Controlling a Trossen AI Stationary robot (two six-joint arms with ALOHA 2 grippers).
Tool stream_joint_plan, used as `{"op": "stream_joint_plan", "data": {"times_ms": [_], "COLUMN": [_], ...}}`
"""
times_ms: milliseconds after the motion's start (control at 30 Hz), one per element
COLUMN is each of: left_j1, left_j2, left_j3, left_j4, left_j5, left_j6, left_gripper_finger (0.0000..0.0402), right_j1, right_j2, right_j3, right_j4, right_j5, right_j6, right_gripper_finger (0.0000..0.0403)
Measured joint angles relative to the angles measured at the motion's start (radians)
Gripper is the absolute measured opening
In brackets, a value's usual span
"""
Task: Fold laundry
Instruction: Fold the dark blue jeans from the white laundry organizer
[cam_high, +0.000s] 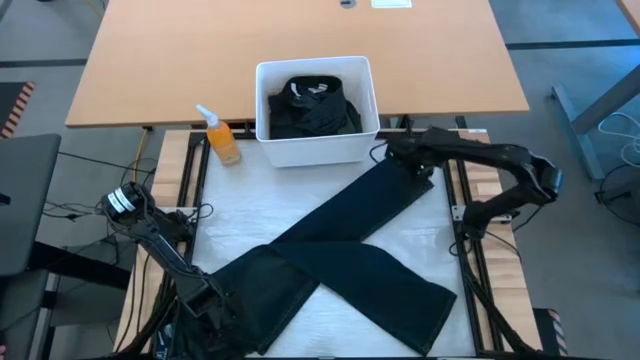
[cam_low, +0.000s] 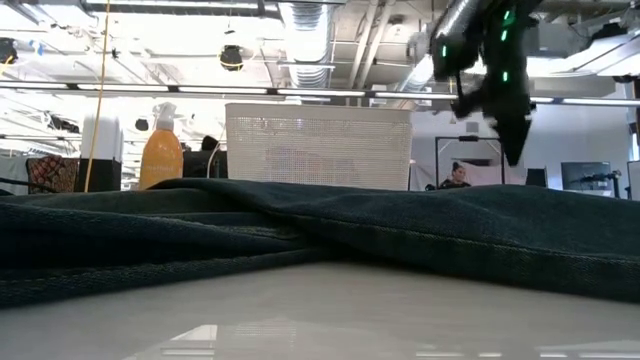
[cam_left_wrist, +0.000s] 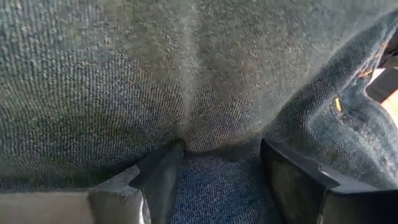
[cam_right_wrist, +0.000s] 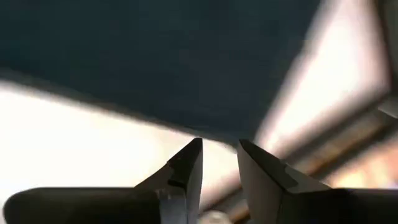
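Trousers (cam_high: 345, 250) lie crossed, legs running along both diagonals.

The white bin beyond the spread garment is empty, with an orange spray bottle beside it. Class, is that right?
Not quite. The white bin holds dark clothes, as the high view shows. The orange spray bottle does stand beside it, beyond the spread garment.

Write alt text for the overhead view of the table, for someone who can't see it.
Dark trousers lie spread on a white table, legs crossed. The left gripper is at the waistband and the right gripper is by a leg end, next to a white bin of dark clothes.
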Motion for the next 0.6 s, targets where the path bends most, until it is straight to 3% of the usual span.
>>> {"op": "stream_joint_plan", "data": {"times_ms": [133, 233, 433, 600], "left_j1": [0.0, 0.0, 0.001, 0.002], "left_j2": [-0.001, -0.002, -0.003, -0.003], "left_j3": [0.0, 0.0, 0.001, 0.001], "left_j4": [-0.006, -0.007, -0.008, -0.007], "left_j5": [-0.031, -0.066, -0.095, -0.109], "left_j6": [0.058, 0.096, 0.152, 0.188], "left_gripper_finger": [0.0217, 0.0217, 0.0217, 0.0217], "right_j1": [0.2, 0.435, 0.952, 1.259], "right_j2": [-0.085, -0.129, -0.134, -0.077], "right_j3": [-0.002, -0.011, -0.013, -0.013], "right_j4": [-0.003, 0.001, 0.099, 0.299], "right_j5": [-0.118, -0.168, -0.182, -0.181], "right_j6": [0.091, 0.219, 0.546, 0.72], "right_gripper_finger": [0.0126, 0.0126, 0.0126, 0.0126]}}
